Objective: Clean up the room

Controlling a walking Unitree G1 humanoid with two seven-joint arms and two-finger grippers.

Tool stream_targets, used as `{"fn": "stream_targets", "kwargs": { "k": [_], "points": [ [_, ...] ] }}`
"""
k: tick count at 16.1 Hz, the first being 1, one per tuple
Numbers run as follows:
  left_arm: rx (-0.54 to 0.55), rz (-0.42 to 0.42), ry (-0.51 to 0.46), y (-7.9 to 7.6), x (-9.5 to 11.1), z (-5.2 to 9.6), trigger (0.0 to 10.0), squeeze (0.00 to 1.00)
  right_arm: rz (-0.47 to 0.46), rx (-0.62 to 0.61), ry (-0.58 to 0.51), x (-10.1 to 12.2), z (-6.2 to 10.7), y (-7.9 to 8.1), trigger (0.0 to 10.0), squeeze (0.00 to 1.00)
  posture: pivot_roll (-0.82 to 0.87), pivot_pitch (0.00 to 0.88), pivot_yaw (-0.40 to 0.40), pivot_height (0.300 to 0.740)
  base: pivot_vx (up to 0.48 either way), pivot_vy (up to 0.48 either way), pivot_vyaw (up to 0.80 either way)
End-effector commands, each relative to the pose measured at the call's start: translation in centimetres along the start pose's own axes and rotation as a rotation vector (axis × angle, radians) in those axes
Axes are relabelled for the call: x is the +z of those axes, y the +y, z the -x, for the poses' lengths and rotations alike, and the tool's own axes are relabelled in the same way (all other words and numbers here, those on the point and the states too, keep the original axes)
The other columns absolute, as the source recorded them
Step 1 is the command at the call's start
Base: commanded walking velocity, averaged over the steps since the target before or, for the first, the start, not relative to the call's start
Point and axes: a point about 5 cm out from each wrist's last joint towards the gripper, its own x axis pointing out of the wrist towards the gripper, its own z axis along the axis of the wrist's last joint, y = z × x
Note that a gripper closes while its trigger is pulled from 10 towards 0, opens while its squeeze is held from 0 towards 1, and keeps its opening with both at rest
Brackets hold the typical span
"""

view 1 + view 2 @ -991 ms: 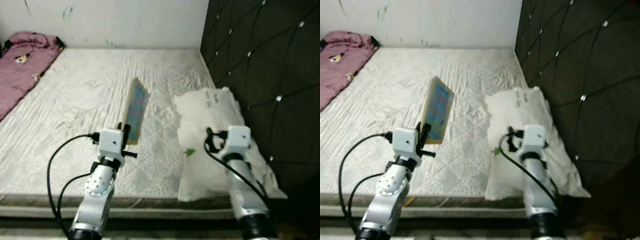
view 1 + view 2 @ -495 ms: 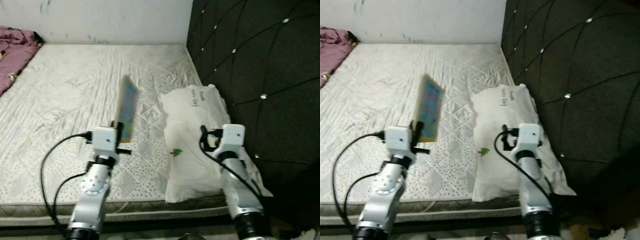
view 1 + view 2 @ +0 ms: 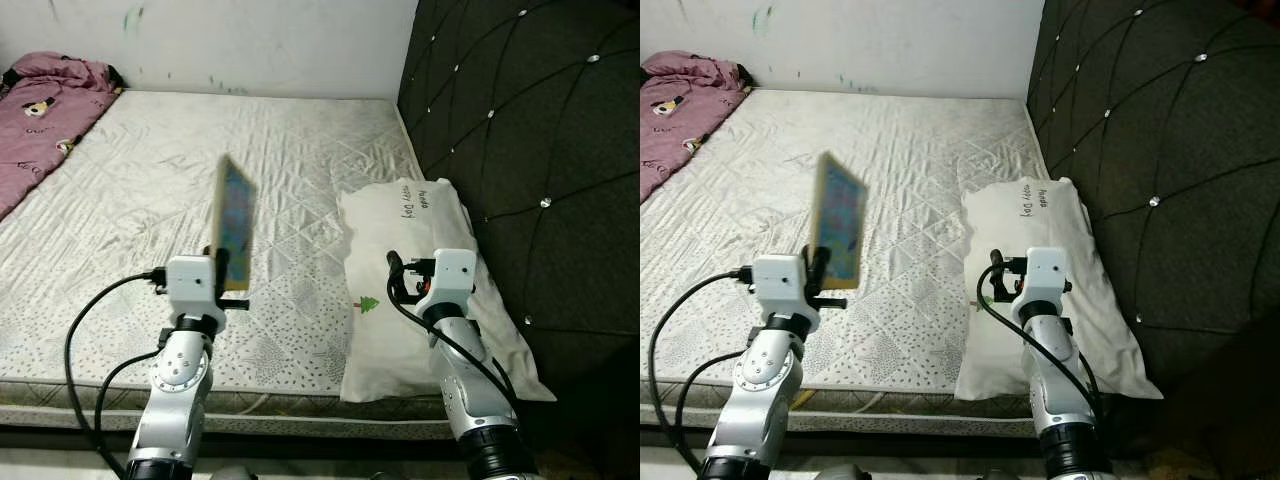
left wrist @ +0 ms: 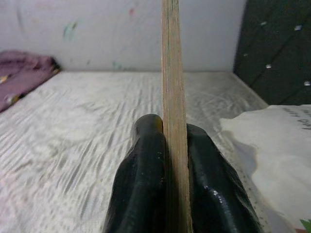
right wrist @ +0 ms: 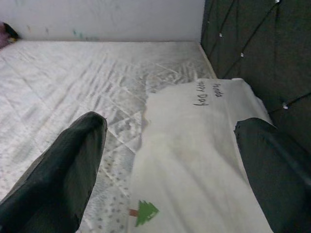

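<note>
the left gripper [image 4: 167, 145] is pinched on the lower edge of a thin picture book [image 3: 232, 222], one black finger pressed flat to each face. the book stands upright on edge above that gripper, raised off the mattress [image 3: 180, 200] with its colourful cover turned sideways; in the left wrist view it shows as a narrow tan strip rising straight up between the fingers [image 4: 146, 165].

the right gripper [image 5: 170, 160] is spread wide and holds nothing. it hovers over the near end of a white pillow [image 3: 420, 270], which lies flat under and ahead of it on the mattress, beside the dark tufted headboard [image 3: 520, 140] off to that gripper's outer side. the pillow carries a small green tree print [image 3: 369, 303] close below the gripper and handwritten words near its far end.

well ahead of the left gripper and to its outer side, a pink blanket [image 3: 45, 110] is bunched in the far corner of the mattress, against the white wall [image 3: 230, 40].
</note>
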Motion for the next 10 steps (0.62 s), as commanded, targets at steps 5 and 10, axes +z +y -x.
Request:
{"fn": "stream_targets", "kwargs": {
  "k": [5, 10],
  "points": [
    [0.023, -0.048, -0.013, 2.3, 0.8, 1.9, 10.0, 0.00, -0.036, 0.023, -0.041, 1.1, 0.3, 0.7, 10.0, 0.00, 0.05, 0.000, -0.009, 0.740, 0.000, 0.000, 0.00],
    [-0.009, -0.105, -0.034, 1.5, 1.3, 2.2, 10.0, 0.00, -0.029, 0.018, -0.031, 1.0, 0.5, 0.6, 10.0, 0.00, 0.05, 0.000, -0.008, 0.740, 0.000, 0.000, 0.00]
  ]
}}
